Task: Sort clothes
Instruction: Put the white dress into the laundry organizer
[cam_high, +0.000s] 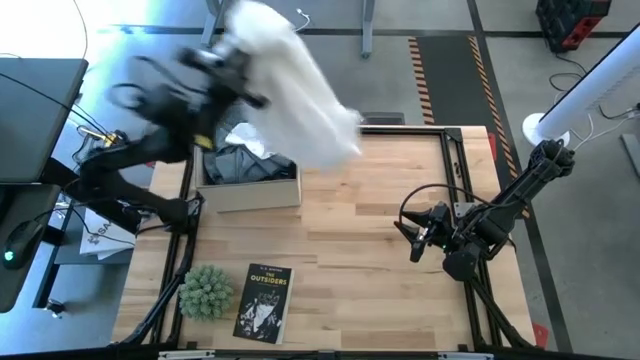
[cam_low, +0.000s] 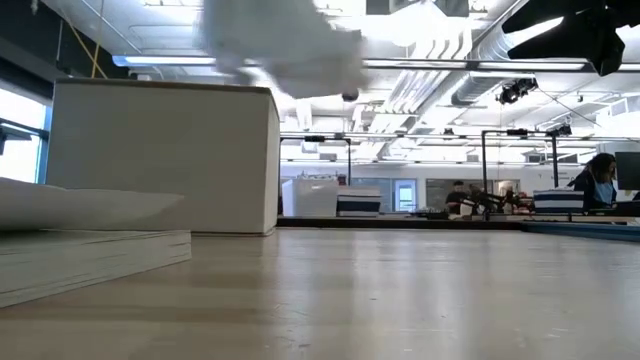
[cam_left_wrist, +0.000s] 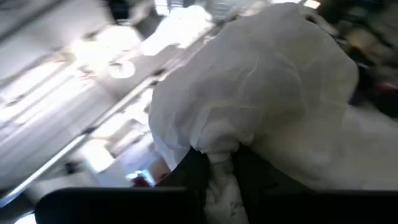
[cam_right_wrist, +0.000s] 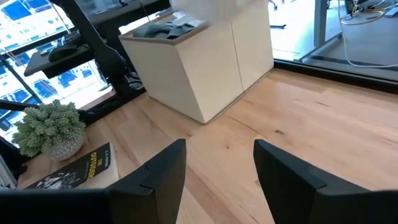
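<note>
The left claw (cam_left_wrist: 217, 171) is raised high above the pale wooden tabletop (cam_high: 370, 250), its fingers pinched on a soft white garment (cam_high: 290, 85) that hangs in the air over the open tan cardboard box (cam_high: 250, 190). Dark folded clothes (cam_high: 245, 160) lie inside that box. The right claw (cam_right_wrist: 217, 168) waits low over the tabletop's right side, fingers spread apart, holding nothing.

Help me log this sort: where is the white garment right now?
In the high view the white garment hangs in the air from the left gripper, shut on it, above the box at the table's far left.
</note>
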